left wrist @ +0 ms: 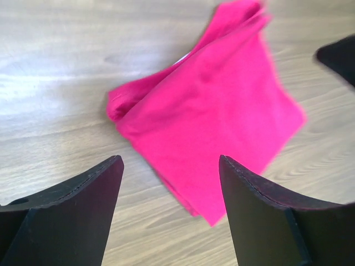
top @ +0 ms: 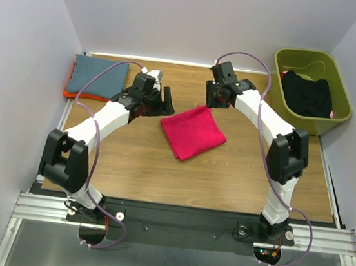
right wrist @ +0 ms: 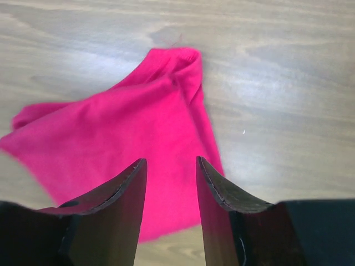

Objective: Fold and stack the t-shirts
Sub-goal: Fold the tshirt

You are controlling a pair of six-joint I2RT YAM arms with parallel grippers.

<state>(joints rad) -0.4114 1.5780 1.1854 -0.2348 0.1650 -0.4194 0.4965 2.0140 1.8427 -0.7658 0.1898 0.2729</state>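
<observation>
Top external: fixed, high, behind arm bases. Faces forward and down. Far off; takes in whole light-brown wood-grain tabletop, with folded magenta-pink cloth shirt small at table middle.

Left wrist: rides on wrist, close above tabletop. Looks steeply down past left gripper, which frames bottom edge. Shirt fills centre and upper right.

Right wrist: same mount, equally close. Looks down past right gripper. Shirt fills left and centre, seen from different side.

Shared: all three views hold the shirt and the wood around it.
</observation>
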